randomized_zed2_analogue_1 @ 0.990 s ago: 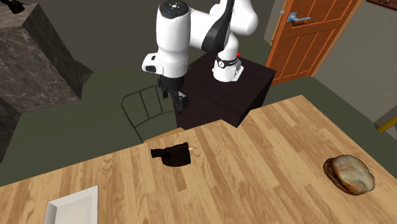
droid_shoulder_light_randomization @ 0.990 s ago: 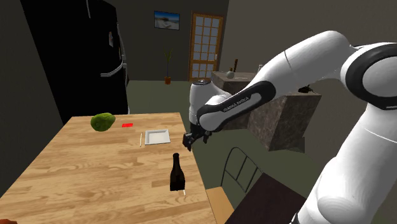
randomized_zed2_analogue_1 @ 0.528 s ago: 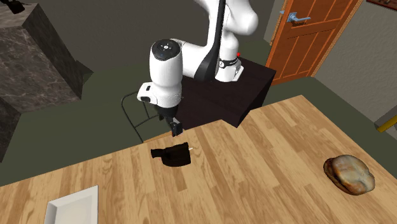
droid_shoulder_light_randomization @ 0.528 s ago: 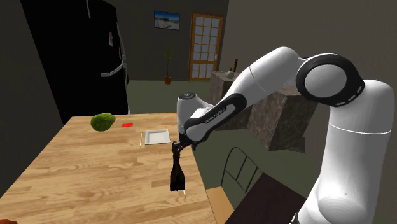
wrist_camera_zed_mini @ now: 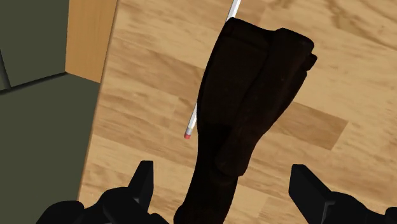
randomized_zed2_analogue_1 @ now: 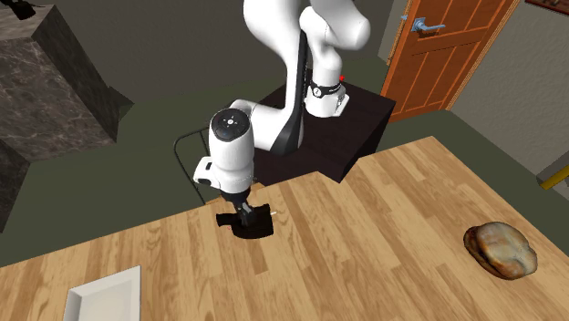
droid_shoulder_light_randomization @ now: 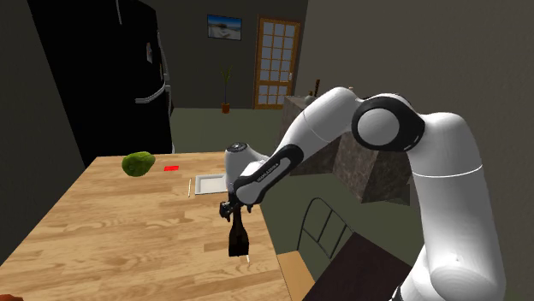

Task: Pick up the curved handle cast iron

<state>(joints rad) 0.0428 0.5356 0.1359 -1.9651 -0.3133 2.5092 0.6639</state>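
the white arm (droid_shoulder_light_randomization: 445,162) rises from its base, folds at the dark elbow and slopes forward and down to the wrist. the black gripper (droid_shoulder_light_randomization: 229,210) points steeply downward from the wrist. its two fingers (wrist_camera_zed_mini: 142,178) stand wide apart, tips level, not meeting each other.

A green lumpy fruit (droid_shoulder_light_randomization: 137,163) and a small red item (droid_shoulder_light_randomization: 171,168) are lying near the wooden table's (droid_shoulder_light_randomization: 111,244) far corner. A white square plate (droid_shoulder_light_randomization: 211,184) is sitting just beside a thin stick (droid_shoulder_light_randomization: 188,188).
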